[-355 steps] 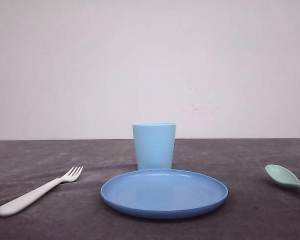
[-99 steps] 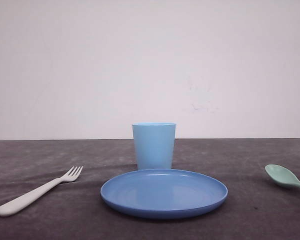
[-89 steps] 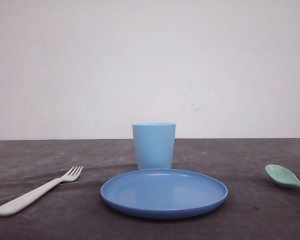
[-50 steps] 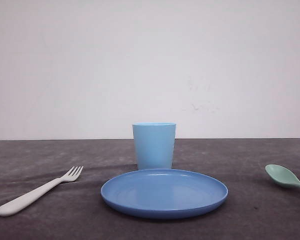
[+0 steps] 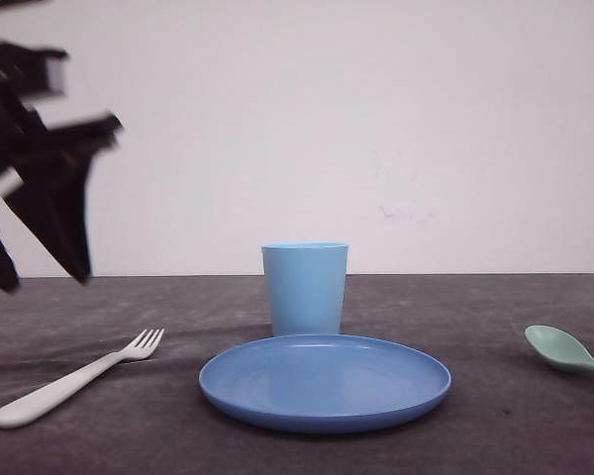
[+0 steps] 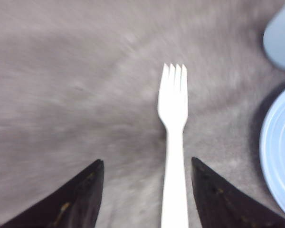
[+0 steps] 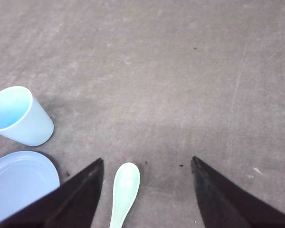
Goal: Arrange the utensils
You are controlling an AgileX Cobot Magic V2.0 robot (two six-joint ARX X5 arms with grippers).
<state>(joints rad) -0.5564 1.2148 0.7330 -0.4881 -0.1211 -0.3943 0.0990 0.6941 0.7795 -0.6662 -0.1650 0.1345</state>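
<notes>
Grey worktop (image 5: 99,307) carries everything
Plate (image 5: 325,381) at middle of front edge; cup (image 5: 305,288) upright just behind it
Left gripper (image 5: 40,267) blurred, in air above left edge, fingers spread wide, nothing held
Right gripper (image 7: 147,190) fingers wide apart, nothing held
Fork (image 5: 69,381) lies flat near front-left corner, tines toward cup
Spoon (image 5: 566,351) lies at right edge, bowl toward plate

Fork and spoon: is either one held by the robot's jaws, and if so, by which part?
Neither is held. The fork and the spoon lie on the table, each between open jaws that do not touch it.
</notes>
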